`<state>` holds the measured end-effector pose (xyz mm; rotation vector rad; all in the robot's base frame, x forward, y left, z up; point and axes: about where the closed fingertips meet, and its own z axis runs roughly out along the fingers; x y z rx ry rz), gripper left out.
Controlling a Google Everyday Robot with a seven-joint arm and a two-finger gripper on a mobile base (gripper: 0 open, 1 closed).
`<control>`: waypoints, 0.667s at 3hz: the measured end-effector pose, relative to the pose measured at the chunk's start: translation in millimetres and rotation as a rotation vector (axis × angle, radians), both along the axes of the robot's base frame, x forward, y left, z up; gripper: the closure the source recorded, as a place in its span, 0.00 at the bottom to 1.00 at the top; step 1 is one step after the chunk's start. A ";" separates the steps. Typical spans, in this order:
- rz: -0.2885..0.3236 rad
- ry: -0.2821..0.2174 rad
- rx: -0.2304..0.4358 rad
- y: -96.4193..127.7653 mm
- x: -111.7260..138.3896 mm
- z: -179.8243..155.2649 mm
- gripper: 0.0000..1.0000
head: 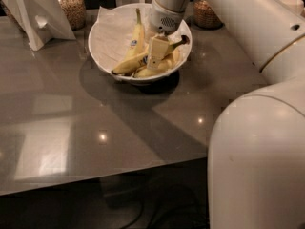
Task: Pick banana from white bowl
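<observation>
You are looking at a dim, warm-toned scene lit from overhead. Small bright glints dot the grey table (71,104) near its middle, and a pale rectangular reflection lies at its near left. The white bowl (102,37) is the brightest thing and casts a broad dark shadow toward the near right. The gripper (156,56), down inside the bowl at far centre, is well lit. Below the table's near edge everything sinks into black.
</observation>
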<state>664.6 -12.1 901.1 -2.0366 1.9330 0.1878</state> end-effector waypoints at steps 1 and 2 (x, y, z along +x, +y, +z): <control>-0.007 0.030 -0.013 -1.5 3.4 -7.5 0.36; -0.015 0.047 -0.018 -3.5 6.5 -11.3 0.52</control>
